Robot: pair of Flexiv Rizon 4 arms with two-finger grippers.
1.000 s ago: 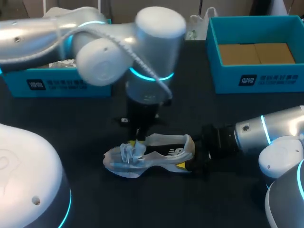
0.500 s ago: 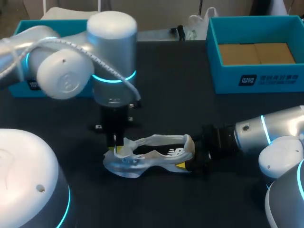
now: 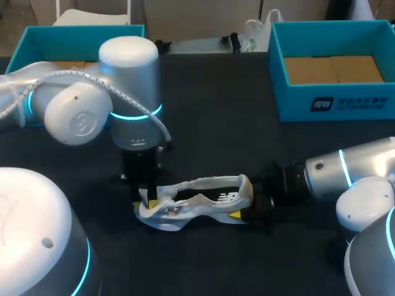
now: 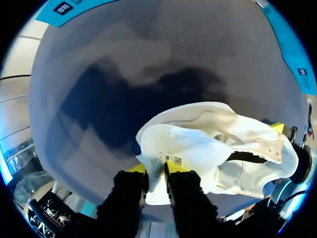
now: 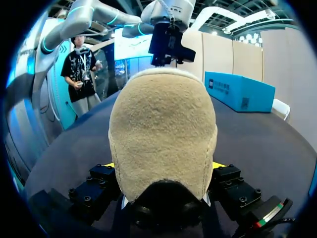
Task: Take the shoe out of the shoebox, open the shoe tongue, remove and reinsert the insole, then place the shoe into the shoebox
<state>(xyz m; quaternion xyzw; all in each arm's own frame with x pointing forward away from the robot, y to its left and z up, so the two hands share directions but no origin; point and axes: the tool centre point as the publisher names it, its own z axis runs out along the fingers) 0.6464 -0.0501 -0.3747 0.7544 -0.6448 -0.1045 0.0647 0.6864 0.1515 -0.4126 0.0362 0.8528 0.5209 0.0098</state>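
Observation:
A white shoe stands upright on the black table, toe to the left. My left gripper points down at the toe end, shut on the white tongue, which is folded forward over the toe with its label side up. In the left wrist view the gripper has the tongue's edge pinched between its yellow tips. My right gripper comes in from the right, shut on the shoe's heel. The right wrist view shows the tan outside of the heel filling the space between its fingers.
A teal shoebox with a brown cardboard floor stands at the back right. A second teal box stands at the back left, partly behind my left arm. Bare black table lies between the boxes and in front of the shoe.
My left arm has swung to the left, from over the shoe's middle to its toe, drawing the tongue forward and the opening wider. The right arm and the heel have stayed put.

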